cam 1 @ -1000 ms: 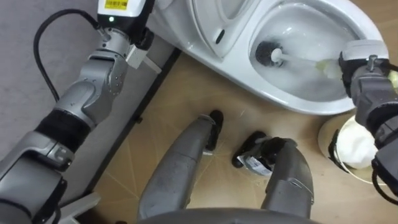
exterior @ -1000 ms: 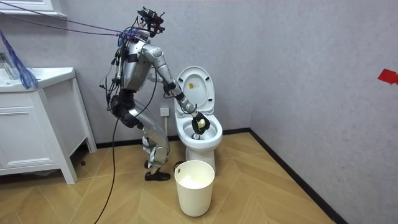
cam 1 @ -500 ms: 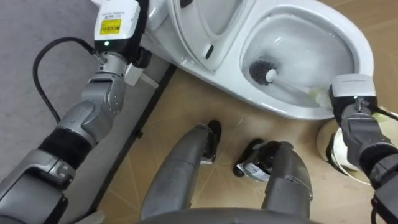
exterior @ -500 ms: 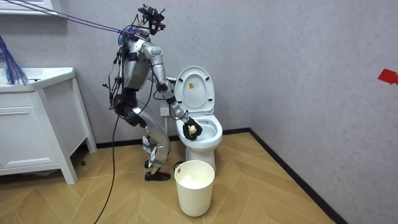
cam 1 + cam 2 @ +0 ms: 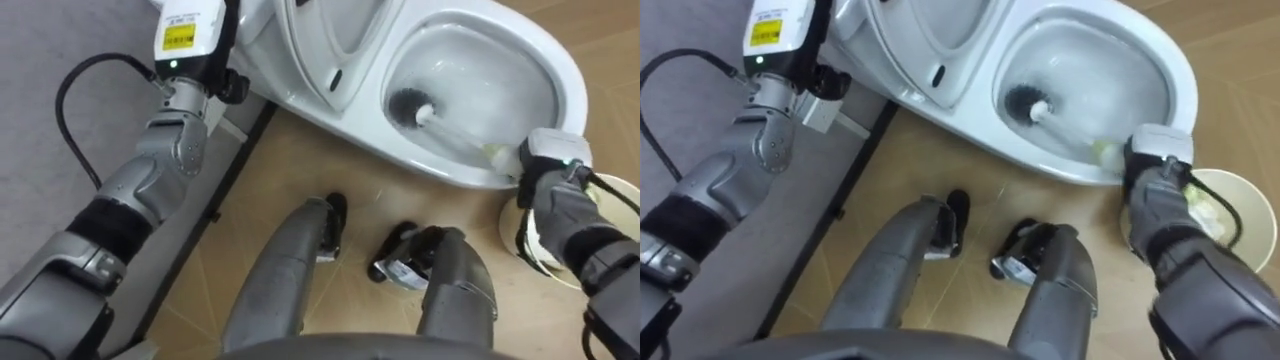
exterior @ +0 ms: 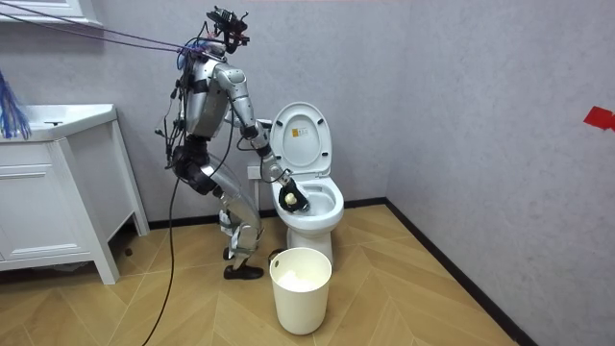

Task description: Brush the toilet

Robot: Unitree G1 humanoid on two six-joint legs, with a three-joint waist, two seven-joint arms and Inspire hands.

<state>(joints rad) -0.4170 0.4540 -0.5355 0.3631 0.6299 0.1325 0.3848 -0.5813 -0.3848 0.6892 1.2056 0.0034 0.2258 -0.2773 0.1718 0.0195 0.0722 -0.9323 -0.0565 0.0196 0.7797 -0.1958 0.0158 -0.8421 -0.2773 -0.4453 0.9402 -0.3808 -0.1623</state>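
Right hand (image 5: 545, 180) clamped round brush (image 5: 408, 105) handle at toilet (image 5: 560, 70) rim; bristle head low in bowl. We judge scrubbing midway: rest of bowl left, then stowing brush.

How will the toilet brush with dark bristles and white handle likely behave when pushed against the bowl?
The dark-bristled, white-handled toilet brush probably stays stiff: its handle runs straight to the right robot hand; only bristles should give. Slim, so likely light. The white toilet bowl looks wet and glossy, so the head may slide.
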